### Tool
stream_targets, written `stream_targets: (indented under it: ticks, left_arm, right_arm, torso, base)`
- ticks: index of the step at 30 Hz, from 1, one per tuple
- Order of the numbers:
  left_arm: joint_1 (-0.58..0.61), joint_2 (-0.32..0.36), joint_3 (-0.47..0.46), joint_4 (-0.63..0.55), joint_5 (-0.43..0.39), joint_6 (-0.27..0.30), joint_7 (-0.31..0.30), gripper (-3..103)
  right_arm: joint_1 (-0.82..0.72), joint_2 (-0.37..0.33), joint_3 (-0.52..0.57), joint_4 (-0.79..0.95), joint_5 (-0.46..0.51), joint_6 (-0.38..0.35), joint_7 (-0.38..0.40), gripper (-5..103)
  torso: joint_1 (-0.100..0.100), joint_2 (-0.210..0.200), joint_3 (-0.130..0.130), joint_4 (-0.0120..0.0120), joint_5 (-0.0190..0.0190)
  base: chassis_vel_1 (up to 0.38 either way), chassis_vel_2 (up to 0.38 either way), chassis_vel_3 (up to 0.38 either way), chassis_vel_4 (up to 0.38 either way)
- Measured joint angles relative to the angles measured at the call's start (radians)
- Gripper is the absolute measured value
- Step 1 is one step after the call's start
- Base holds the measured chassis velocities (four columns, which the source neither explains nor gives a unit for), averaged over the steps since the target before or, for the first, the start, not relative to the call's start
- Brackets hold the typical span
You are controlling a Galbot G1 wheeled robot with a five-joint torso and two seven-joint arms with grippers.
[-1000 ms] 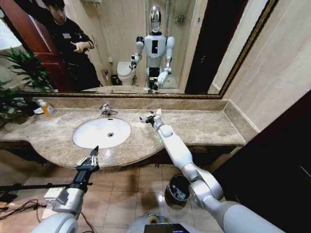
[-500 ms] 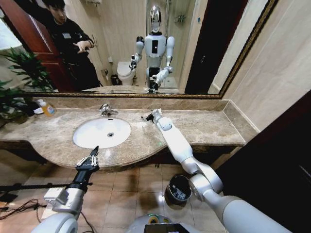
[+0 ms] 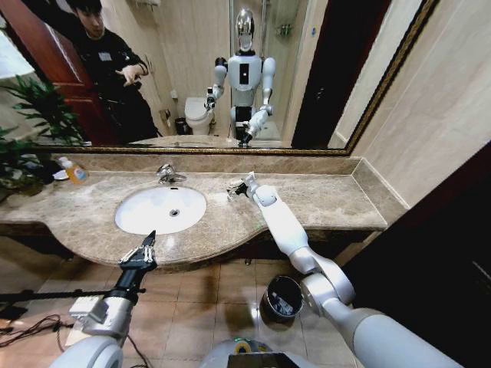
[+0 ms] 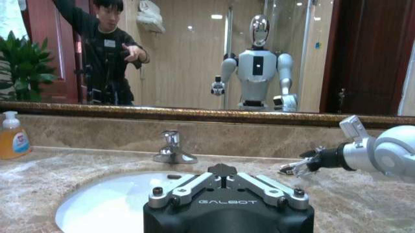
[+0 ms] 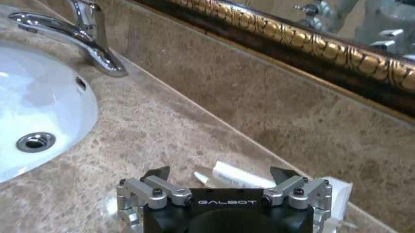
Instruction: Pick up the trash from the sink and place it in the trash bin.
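Right claw (image 5: 220, 180) spread over white wrapper (image 5: 241, 176), seemingly clear; marble countertop (image 5: 162, 126).

The right arm reaches out over the marble table, its jaws (image 3: 234, 189) poised just above the stone to the right of the white oval sink (image 3: 160, 209), near the chrome faucet (image 3: 167, 174); they are wide open. The left arm hangs low before the table's front edge, its jaws (image 3: 140, 251) shut and holding nothing. An orange soap bottle (image 3: 74, 172) stands at the table's far left. The trash bin (image 3: 281, 300) sits on the tiled floor under the right arm.
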Motion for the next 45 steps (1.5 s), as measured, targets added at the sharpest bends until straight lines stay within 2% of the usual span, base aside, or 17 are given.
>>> stream_targets:
  ticks: [4,5,8,9,11,12,16,19,20,21,24,28,30,31,36,39,45]
  left_arm:
    - [0.000,0.000,0.000,0.000,0.000,0.000,0.000,0]
    - [0.000,0.000,0.000,0.000,0.000,0.000,0.000,0]
    - [0.000,0.000,0.000,0.000,0.000,0.000,0.000,0]
    - [0.000,0.000,0.000,0.000,0.000,0.000,0.000,0]
    - [0.000,0.000,0.000,0.000,0.000,0.000,0.000,0]
    - [0.000,0.000,0.000,0.000,0.000,0.000,0.000,0]
    - [0.000,0.000,0.000,0.000,0.000,0.000,0.000,0]
    - [0.000,0.000,0.000,0.000,0.000,0.000,0.000,0]
    - [0.000,0.000,0.000,0.000,0.000,0.000,0.000,0]
    - [0.000,0.000,0.000,0.000,0.000,0.000,0.000,0]
    - [0.000,0.000,0.000,0.000,0.000,0.000,0.000,0]
    - [0.000,0.000,0.000,0.000,0.000,0.000,0.000,0]
    - [0.000,0.000,0.000,0.000,0.000,0.000,0.000,0]
    - [0.000,0.000,0.000,0.000,0.000,0.000,0.000,0]
    - [0.000,0.000,0.000,0.000,0.000,0.000,0.000,0]
    - [0.000,0.000,0.000,0.000,0.000,0.000,0.000,0]
    - [0.000,0.000,0.000,0.000,0.000,0.000,0.000,0]
  right_arm:
    - [0.007,0.007,0.001,-0.023,-0.030,0.022,0.006,103]
    - [0.007,0.007,0.000,-0.029,-0.037,0.027,0.009,99]
    - [0.007,0.005,0.000,-0.042,-0.059,0.043,0.008,99]
    - [0.008,0.003,0.003,-0.051,-0.075,0.052,0.008,89]
    - [0.011,0.005,0.014,-0.064,-0.102,0.056,0.013,78]
    - [0.011,0.005,0.014,-0.064,-0.102,0.056,0.013,78]
    - [0.013,0.007,0.018,-0.071,-0.121,0.058,0.055,57]
    - [0.013,0.007,0.018,-0.071,-0.123,0.060,0.061,57]
    - [0.013,0.007,0.018,-0.071,-0.124,0.062,0.067,46]
    - [0.013,0.007,0.018,-0.070,-0.123,0.065,0.071,40]
    - [0.010,0.006,0.018,-0.070,-0.123,0.072,0.079,35]
    - [0.000,0.007,0.019,-0.069,-0.118,0.082,0.095,14]
    - [-0.002,0.008,0.020,-0.068,-0.117,0.083,0.097,14]
    - [-0.006,0.008,0.021,-0.063,-0.114,0.088,0.098,3]
    - [-0.028,0.005,-0.001,-0.022,-0.069,0.087,0.107,0]
    - [-0.038,0.010,-0.008,0.017,-0.009,0.069,0.137,0]
    - [-0.039,0.007,0.003,0.056,0.034,0.062,0.155,0]
  torso:
    - [0.000,0.000,0.000,0.0000,0.0000]
    - [0.000,0.000,0.000,0.0001,0.0000]
    - [0.000,0.000,0.000,0.0000,0.0000]
    - [0.000,0.000,0.000,0.0000,0.0001]
    - [0.000,0.000,0.000,-0.0001,0.0000]
    - [0.000,0.000,0.000,-0.0001,0.0000]
    - [0.000,0.000,0.000,0.0000,0.0000]
    - [0.000,0.000,0.000,0.0000,0.0000]
    - [0.000,0.000,0.000,0.0000,0.0000]
    - [0.000,0.000,0.000,0.0000,0.0000]
    - [0.000,0.000,0.000,0.0000,0.0000]
    - [0.000,0.000,0.000,0.0000,0.0000]
    - [0.000,0.000,0.000,0.0000,0.0000]
    - [0.000,0.000,0.000,0.0000,0.0000]
    - [0.000,0.000,0.000,0.0000,0.0000]
    - [0.000,0.000,0.000,0.0000,-0.0001]
    - [0.000,0.000,0.000,0.0001,0.0000]
  base:
    - [0.000,0.000,0.000,0.000]
    - [0.000,0.000,0.000,0.000]
    - [0.000,0.000,0.000,0.000]
    - [0.000,0.000,0.000,0.000]
    - [0.000,0.000,0.000,0.000]
    - [0.000,0.000,0.000,0.000]
    - [0.000,0.000,0.000,0.000]
    - [0.000,0.000,0.000,0.000]
    - [0.000,0.000,0.000,0.000]
    - [0.000,0.000,0.000,0.000]
    - [0.000,0.000,0.000,0.000]
    - [0.000,0.000,0.000,0.000]
    - [0.000,0.000,0.000,0.000]
    - [0.000,0.000,0.000,0.000]
    - [0.000,0.000,0.000,0.000]
    - [0.000,0.000,0.000,0.000]
    - [0.000,0.000,0.000,0.000]
